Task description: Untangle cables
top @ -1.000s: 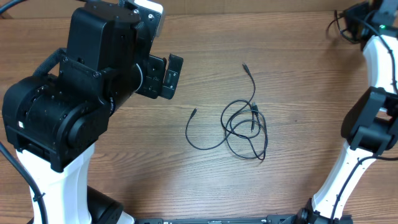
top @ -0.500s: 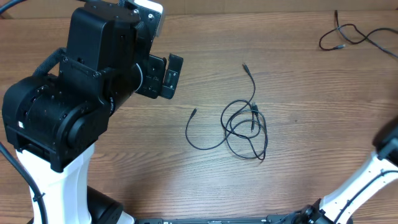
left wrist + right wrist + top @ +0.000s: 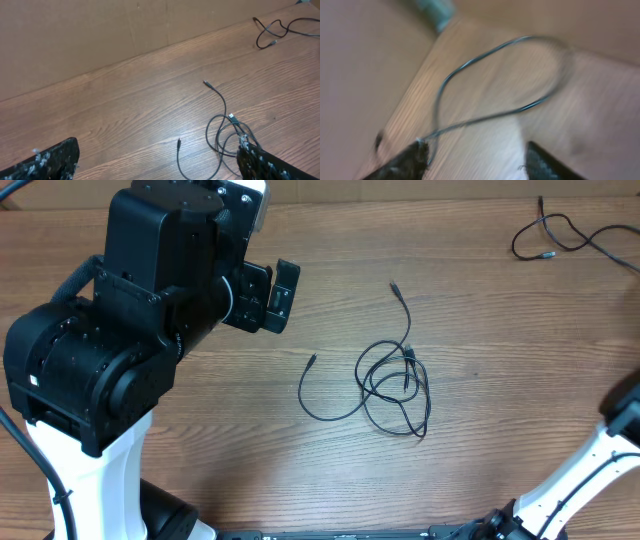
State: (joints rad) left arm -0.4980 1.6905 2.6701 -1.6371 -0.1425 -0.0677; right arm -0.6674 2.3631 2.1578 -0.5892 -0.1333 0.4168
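Overhead view: the tangle of cables [image 3: 395, 385] lies on the wood-grain surface [image 3: 480, 320], about mid-frame, with nothing touching it. It is several overlapping black loops. One tail runs up-frame to a small plug [image 3: 393, 284]. Another tail arcs out to the left and ends in a second plug [image 3: 313, 358]. A separate cable [image 3: 560, 235] lies at the far right corner, well apart from the tangle, and runs off the frame edge.

The left pincer [image 3: 272, 292] hangs to the left of the tangle and apart from it, fingers spread, nothing between them. The left arm fills the left third of this view. Of the right arm only a white-and-black link [image 3: 610, 450] shows at the right edge; its pincer is outside this view.

Left wrist view: this adds a plain brown panel [image 3: 100, 35] standing behind the surface's far edge. The fingers [image 3: 50, 160] sit in the two bottom corners, with part of the tangle seen on the wood between them. The right-hand finger hides part of the tangle. The separate cable appears at upper right.

Right wrist view: heavily blurred. The right pincer [image 3: 472, 165] is spread, and its two dark fingertips [image 3: 402, 160] sit at the bottom edge. A looped cable [image 3: 520, 75] lies on the wood beyond them. Its lower end comes down beside the finger on the left of the frame; I cannot tell whether they touch.
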